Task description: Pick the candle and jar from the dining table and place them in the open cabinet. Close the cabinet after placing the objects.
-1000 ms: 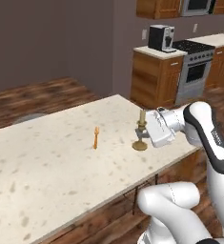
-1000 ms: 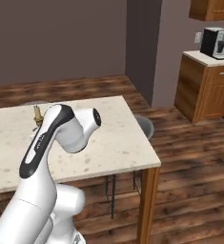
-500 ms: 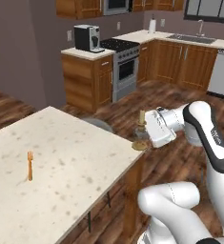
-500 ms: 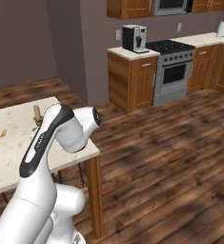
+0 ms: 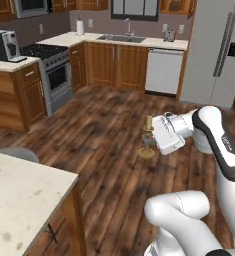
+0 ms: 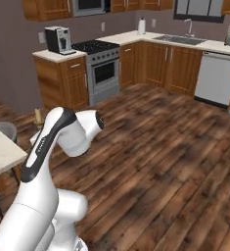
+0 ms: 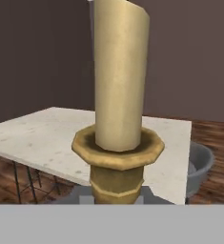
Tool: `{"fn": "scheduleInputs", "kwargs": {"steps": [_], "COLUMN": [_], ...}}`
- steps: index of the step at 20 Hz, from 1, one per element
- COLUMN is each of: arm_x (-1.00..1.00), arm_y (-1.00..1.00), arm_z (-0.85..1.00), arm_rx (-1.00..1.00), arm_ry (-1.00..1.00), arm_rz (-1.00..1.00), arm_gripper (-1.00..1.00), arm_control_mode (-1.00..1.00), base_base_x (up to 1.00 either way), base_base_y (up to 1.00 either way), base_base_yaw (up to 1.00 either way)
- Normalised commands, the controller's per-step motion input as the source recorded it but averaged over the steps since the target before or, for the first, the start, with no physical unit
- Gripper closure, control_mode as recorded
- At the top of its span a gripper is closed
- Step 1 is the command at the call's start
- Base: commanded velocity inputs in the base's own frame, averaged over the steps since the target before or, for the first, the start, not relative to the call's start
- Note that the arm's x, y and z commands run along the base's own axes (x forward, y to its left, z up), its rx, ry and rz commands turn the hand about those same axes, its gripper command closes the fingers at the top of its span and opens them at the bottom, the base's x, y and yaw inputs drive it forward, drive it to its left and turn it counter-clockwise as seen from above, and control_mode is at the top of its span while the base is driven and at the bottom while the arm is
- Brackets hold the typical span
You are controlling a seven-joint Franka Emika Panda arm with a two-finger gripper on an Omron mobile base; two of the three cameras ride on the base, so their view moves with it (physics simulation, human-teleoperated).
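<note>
- Cream, brown-speckled stone tops the dining table (image 5: 24, 200), whose corner sits at the near left of the left base view; in the hand view the same table (image 7: 42, 138) lies behind the candle, well apart from it.
- White arm links rise from the near right of the left base view and bend back toward the middle, ending at the gripper (image 5: 151, 137), which is held in the air over the wooden floor (image 5: 104, 125).
- Clamped at the front of that gripper is the candle (image 5: 148, 137), upright: a cream stub above a slim brass stem and a round base that hangs clear of the floor. The fingers themselves show in the hand view, closed around the candle's holder, and their grip is borne out by the candle staying aloft against them.
- Close up in the hand view, the candle (image 7: 119, 100) stands tall and straight in its eight-sided brass cup.
- Grey chair seat (image 5: 11, 152) shows just beyond the table's far edge on the left; in the hand view a grey rounded seat (image 7: 199, 167) sits right of the table.
- Farther off on the left stand a steel stove (image 5: 51, 75) and a black coffee machine (image 5: 4, 45) on a wooden counter.
- Along the far wall run brown base cabinets with a sink (image 5: 116, 37), a white dishwasher (image 5: 163, 71) and, far right, a grey fridge (image 5: 216, 50).
- From the right base view, the candle's tip (image 6: 37, 116) peeks out just left of the arm's upper link.
</note>
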Motion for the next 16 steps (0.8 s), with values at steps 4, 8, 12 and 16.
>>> {"fn": "scheduleInputs", "kwargs": {"steps": [4, 8, 12, 16], "arm_x": [0.00, 0.00, 0.00, 0.00], "arm_y": [0.00, 0.00, 0.00, 0.00], "arm_z": [0.00, 0.00, 0.00, 0.00], "arm_rx": [0.00, 0.00, 0.00, 0.00], "arm_ry": [0.00, 0.00, 0.00, 0.00], "arm_rz": [0.00, 0.00, 0.00, 0.00], "arm_gripper": [1.00, 1.00, 1.00, 1.00], "arm_control_mode": [1.00, 1.00, 1.00, 1.00], "base_base_x": [0.26, 0.53, 0.80, 0.97], "base_base_y": [-0.69, -0.41, -0.11, 0.03], "base_base_yaw": [-0.49, -0.43, -0.37, -0.32]}}
